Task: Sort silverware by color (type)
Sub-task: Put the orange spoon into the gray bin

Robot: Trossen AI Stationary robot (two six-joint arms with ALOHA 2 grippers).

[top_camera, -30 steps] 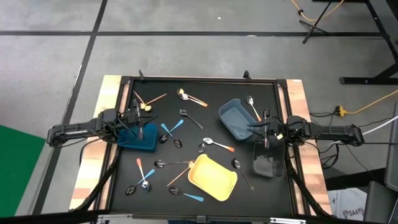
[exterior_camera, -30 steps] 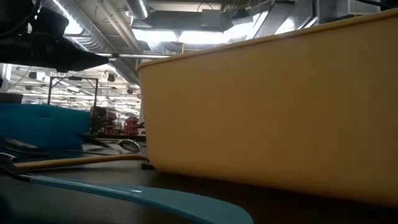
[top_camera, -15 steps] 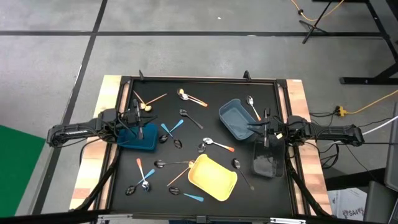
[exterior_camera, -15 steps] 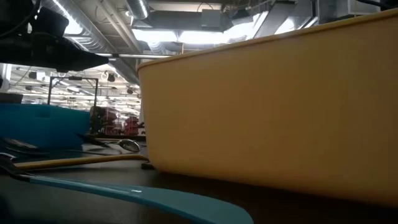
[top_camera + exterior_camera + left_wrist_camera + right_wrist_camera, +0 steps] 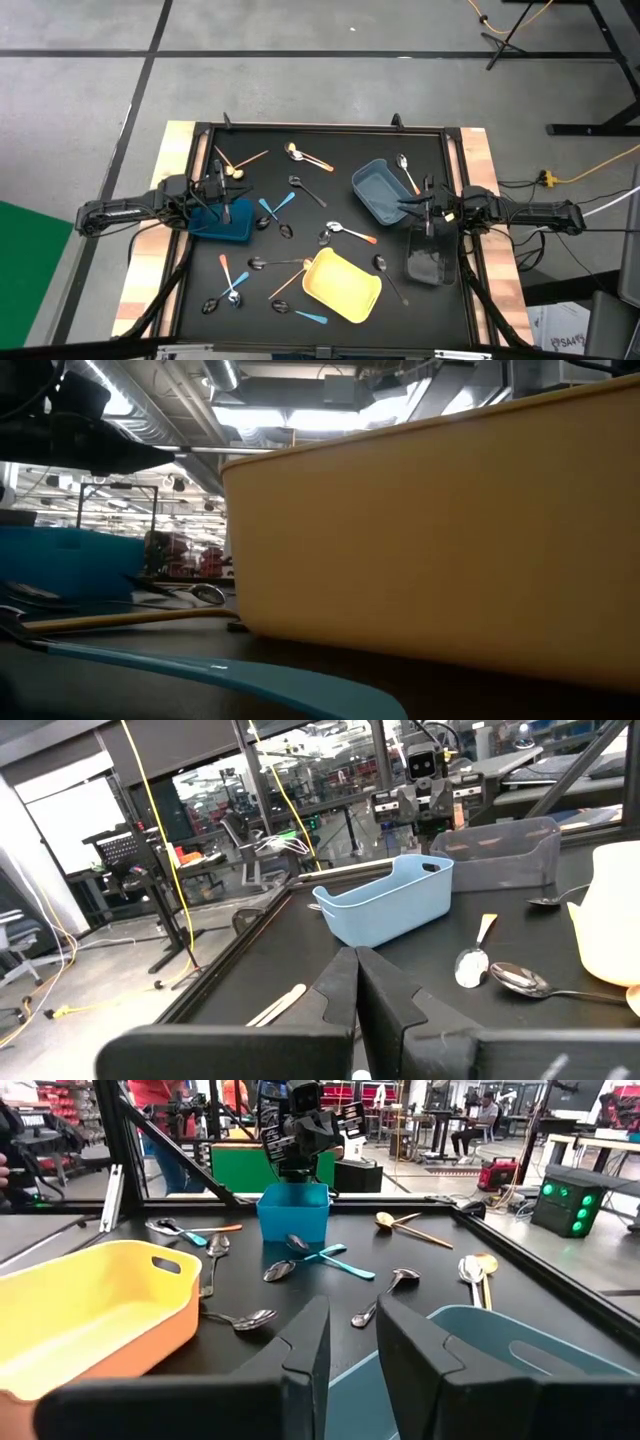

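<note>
Several small spoons lie scattered flat on the black mat: an orange-handled silver one (image 5: 350, 233), a light-blue-handled one (image 5: 278, 207), a black one (image 5: 306, 190) and a tan one (image 5: 242, 163). My left gripper (image 5: 222, 207) hovers shut over the blue bin (image 5: 222, 225) at the table's left; its fingers (image 5: 355, 982) meet with nothing between them. My right gripper (image 5: 425, 215) hovers between the grey-blue bin (image 5: 378, 190) and the dark bin (image 5: 430, 258), its fingers (image 5: 350, 1342) apart and empty.
A yellow bin (image 5: 342, 285) sits near the table's near edge and fills the low view (image 5: 430, 530). A light-blue spoon handle (image 5: 200, 670) and a tan handle (image 5: 120, 620) lie in front of it. A raised frame (image 5: 320, 127) borders the mat.
</note>
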